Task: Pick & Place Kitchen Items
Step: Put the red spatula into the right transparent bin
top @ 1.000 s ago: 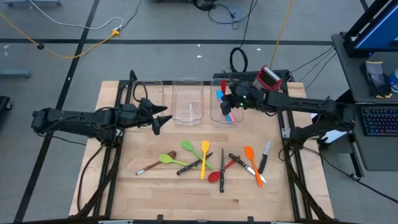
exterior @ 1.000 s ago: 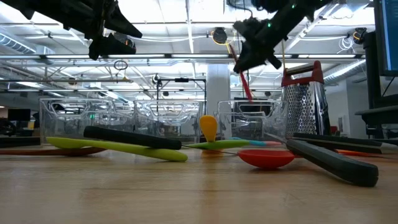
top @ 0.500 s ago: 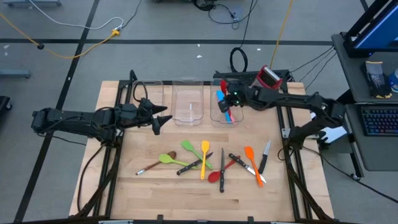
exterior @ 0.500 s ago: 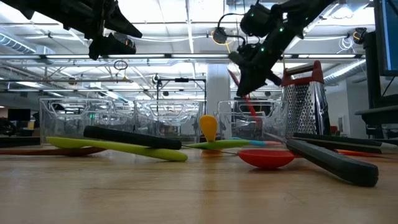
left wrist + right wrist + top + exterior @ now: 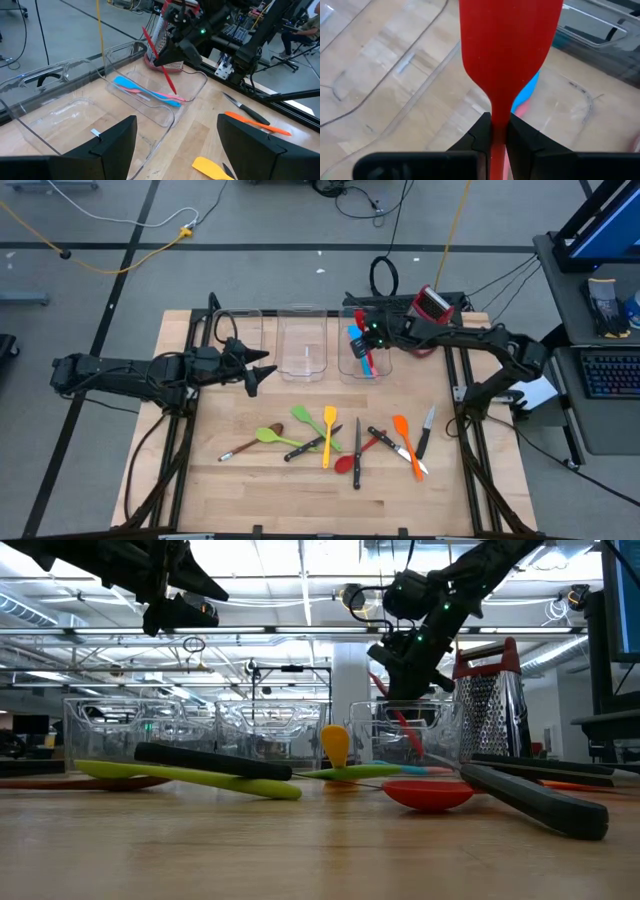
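Right wrist view: right pincer (image 5: 499,134) pinching the neck of a red spatula (image 5: 507,55), blade filling the upper middle of the frame and hiding much of what lies below; only a sliver of the blue spatula (image 5: 527,95) shows past it. High view puts that pincer (image 5: 368,340) over the rightmost clear bin (image 5: 345,368) at roughly 1 o'clock on the tabletop (image 5: 240,480), blue and pink spatula (image 5: 372,367) already inside; the red one is mostly masked by the arm there. Left wrist view shows it hanging tilted, tip down inside the bin, whether it touches the pink one I can't tell. Left pincer (image 5: 252,368) spread, holding nothing, at about 10 o'clock near the left bin (image 5: 240,320). Remaining utensils clustered around 6 o'clock: green spoon (image 5: 268,434), yellow spatula (image 5: 329,423), orange spatula (image 5: 403,432), red spoon (image 5: 348,462), several black-handled knives (image 5: 357,442) crossing them, overlaps hard to sort. Box grater (image 5: 432,304) at the far right corner, partly behind the arm.
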Motion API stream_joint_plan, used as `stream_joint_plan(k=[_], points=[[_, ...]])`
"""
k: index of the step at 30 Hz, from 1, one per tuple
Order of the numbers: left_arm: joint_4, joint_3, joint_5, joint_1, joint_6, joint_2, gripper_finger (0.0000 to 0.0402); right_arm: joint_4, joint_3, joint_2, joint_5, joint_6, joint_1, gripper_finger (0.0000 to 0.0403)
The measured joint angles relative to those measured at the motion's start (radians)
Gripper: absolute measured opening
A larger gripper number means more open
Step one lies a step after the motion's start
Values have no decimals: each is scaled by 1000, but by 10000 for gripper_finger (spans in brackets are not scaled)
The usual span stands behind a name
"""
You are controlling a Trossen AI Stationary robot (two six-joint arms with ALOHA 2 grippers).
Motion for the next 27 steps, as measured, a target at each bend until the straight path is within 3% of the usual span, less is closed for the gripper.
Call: stream_joint_plan(k=[5, 27], points=[[0, 0, -7, 0, 1, 0, 278, -24, 0, 0, -51, 26, -14, 30], [0, 0, -7, 0, 0, 0, 278, 11, -68, 0, -60, 56, -16, 34]])
